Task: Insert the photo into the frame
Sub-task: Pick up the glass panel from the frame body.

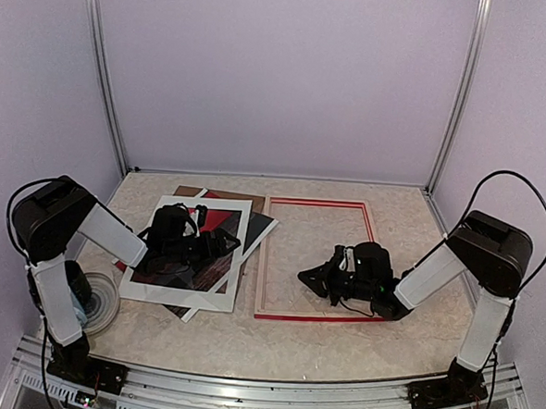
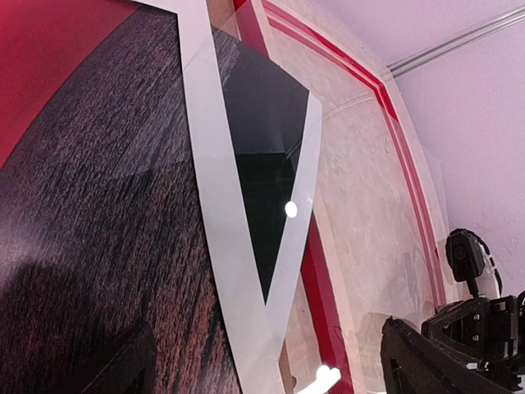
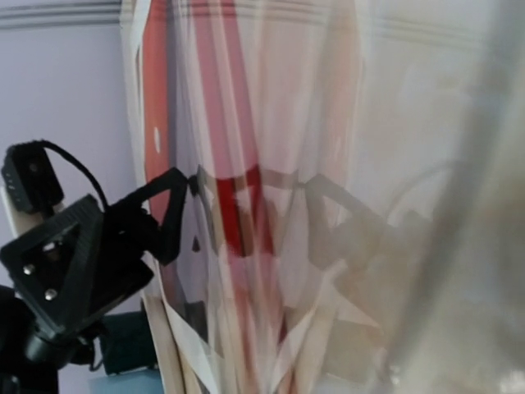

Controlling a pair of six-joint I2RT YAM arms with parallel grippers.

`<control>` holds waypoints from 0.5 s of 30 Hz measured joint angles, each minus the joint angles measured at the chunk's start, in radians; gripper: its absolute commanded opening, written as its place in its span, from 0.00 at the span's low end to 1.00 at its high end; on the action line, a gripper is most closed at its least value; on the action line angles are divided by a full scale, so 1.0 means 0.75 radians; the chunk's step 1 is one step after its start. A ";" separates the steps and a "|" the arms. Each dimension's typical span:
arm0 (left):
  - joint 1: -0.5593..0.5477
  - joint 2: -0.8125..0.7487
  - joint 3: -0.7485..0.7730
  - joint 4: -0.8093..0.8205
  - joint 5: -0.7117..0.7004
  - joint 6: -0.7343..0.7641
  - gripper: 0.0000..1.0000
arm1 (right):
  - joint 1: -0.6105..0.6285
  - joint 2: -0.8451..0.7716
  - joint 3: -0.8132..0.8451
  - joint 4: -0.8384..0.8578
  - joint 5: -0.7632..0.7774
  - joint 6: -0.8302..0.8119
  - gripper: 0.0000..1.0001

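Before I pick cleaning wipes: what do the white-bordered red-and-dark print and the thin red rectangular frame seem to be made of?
The white-bordered red-and-dark print looks like glossy photo paper: thin, flat, with a soft sheen in the left wrist view. The thin red rectangular frame looks like painted wood: red face, pale bare inner edge, though fibreboard is possible.

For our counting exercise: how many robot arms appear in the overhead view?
2: left arm over the photo at left, right arm over the frame at right; none apparently hidden.
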 measured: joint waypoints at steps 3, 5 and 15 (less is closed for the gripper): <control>0.007 -0.025 0.000 -0.032 0.015 -0.013 0.94 | -0.010 -0.037 0.040 -0.111 -0.029 -0.048 0.00; 0.008 -0.051 0.000 -0.060 0.024 -0.018 0.94 | -0.022 -0.072 0.063 -0.191 -0.052 -0.091 0.00; 0.016 -0.186 0.032 -0.143 0.008 0.008 0.95 | -0.178 -0.262 0.174 -0.588 -0.243 -0.362 0.00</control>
